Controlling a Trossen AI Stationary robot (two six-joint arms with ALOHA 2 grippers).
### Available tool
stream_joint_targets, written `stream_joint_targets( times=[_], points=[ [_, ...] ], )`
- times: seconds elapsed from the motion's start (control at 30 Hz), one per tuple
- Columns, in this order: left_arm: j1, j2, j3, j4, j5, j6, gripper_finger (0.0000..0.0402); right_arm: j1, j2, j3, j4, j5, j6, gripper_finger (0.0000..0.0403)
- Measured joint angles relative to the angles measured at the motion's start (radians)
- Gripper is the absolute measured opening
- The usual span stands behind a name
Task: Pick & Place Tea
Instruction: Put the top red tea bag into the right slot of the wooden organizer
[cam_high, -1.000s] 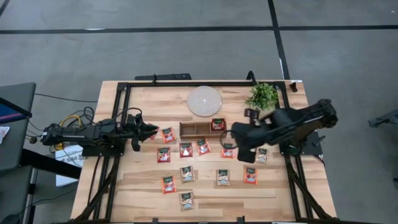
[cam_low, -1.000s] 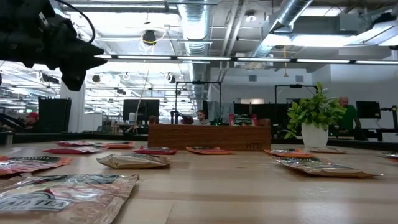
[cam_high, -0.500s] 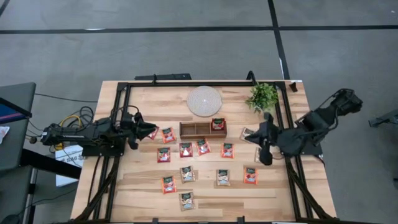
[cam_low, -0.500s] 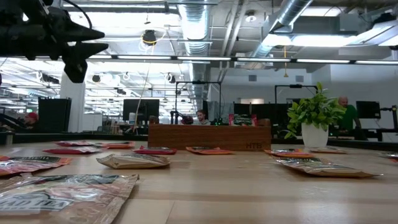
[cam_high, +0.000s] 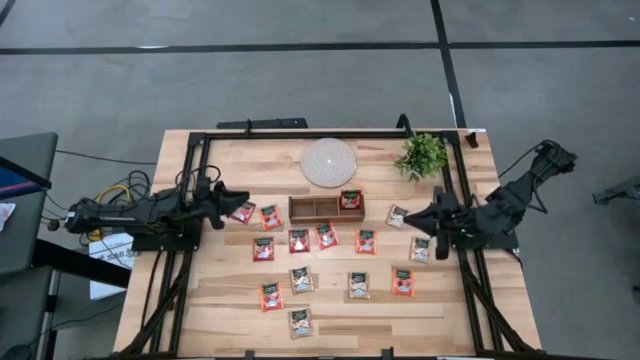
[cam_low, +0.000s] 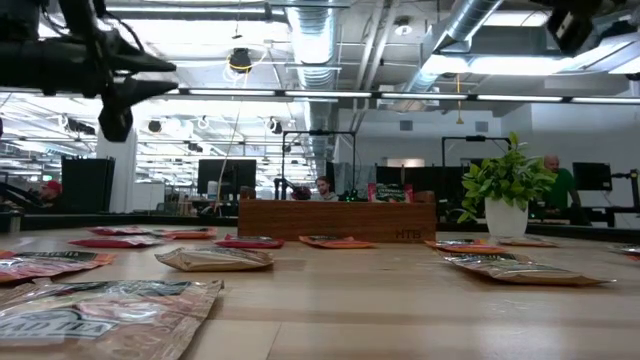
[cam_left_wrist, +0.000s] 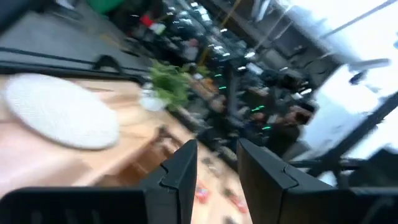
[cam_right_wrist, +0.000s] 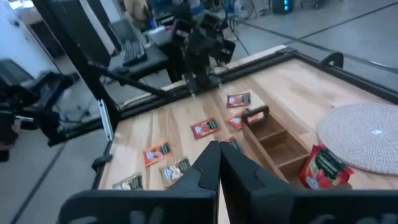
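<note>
Because one red sachet already stands in the wooden tray, the right gripper hangs shut and empty — the left gripper, slightly parted, holds nothing.

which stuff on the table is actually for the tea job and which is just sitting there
For the job:
- tea sachets spread flat over the table, red-orange and pale tan
- one red sachet already in the wooden tray's right compartment
- left gripper, open
- right gripper, shut and empty

Just lying about:
- round white disc
- potted plant
</note>
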Motion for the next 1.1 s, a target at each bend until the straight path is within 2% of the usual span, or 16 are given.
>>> stream_joint_targets(
  times=[0.13, 0.23, 0.6, 0.83, 0.93, 1.03, 1.1],
  points=[
    [0.0, 0.057, 0.087, -0.02, -0.04, 0.076, 0.0105, -0.01, -0.057, -0.043, 0.029, 0.002, -0.012, 0.0001],
    [0.0, 0.136, 0.194, -0.137, -0.042, 0.116, 0.0105, -0.017, -0.075, -0.044, 0.028, 0.008, -0.056, 0.0001],
    [0.0, 0.581, 0.682, -0.804, -0.059, 0.2, 0.0105, -0.017, -0.149, -0.045, 0.033, 0.066, -0.131, 0.0001],
    [0.062, 0.862, 0.926, -1.17, -0.057, 0.429, 0.0105, -0.017, -0.152, -0.045, 0.033, 0.076, -0.131, 0.0001],
    [0.119, 0.945, 0.968, -1.209, -0.004, 0.552, 0.0105, -0.01, -0.152, -0.045, 0.031, 0.074, -0.131, 0.0001],
    [0.184, 1.003, 0.972, -1.213, 0.133, 0.625, 0.0105, 0.005, -0.152, -0.045, 0.023, 0.074, -0.135, 0.0001],
    [0.22, 1.034, 0.972, -1.224, 0.189, 0.656, 0.0105, 0.013, -0.152, -0.045, 0.01, 0.074, -0.139, 0.0001]
  ],
)
